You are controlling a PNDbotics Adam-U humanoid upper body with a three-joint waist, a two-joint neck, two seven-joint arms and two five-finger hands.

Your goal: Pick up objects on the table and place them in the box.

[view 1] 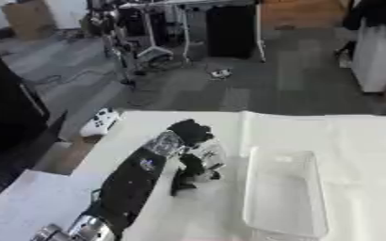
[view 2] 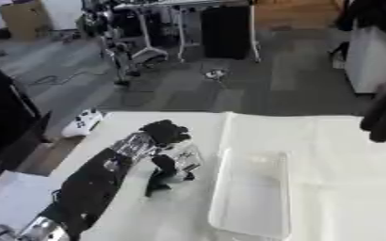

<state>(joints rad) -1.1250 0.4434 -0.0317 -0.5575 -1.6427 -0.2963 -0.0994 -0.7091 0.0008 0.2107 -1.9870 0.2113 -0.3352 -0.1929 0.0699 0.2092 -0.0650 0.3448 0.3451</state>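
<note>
My left arm [view 1: 134,181] is long and mostly black, with a shiny silver joint [view 1: 165,142] near the wrist and more silver down by the elbow [view 1: 85,229]. My left robot hand [view 1: 192,164] is black with pale, silvery parts.

No text, label, brand, number or sign can be read on anything in either view; all is too blurred.

Even, bright indoor light; white table [view 1: 344,141] near blown out, faint glare. Whole pic soft, blurry, esp. dark arm [view 1: 134,183] at 7 o'clock; weak shadows, floor at 12 dimmer
</note>
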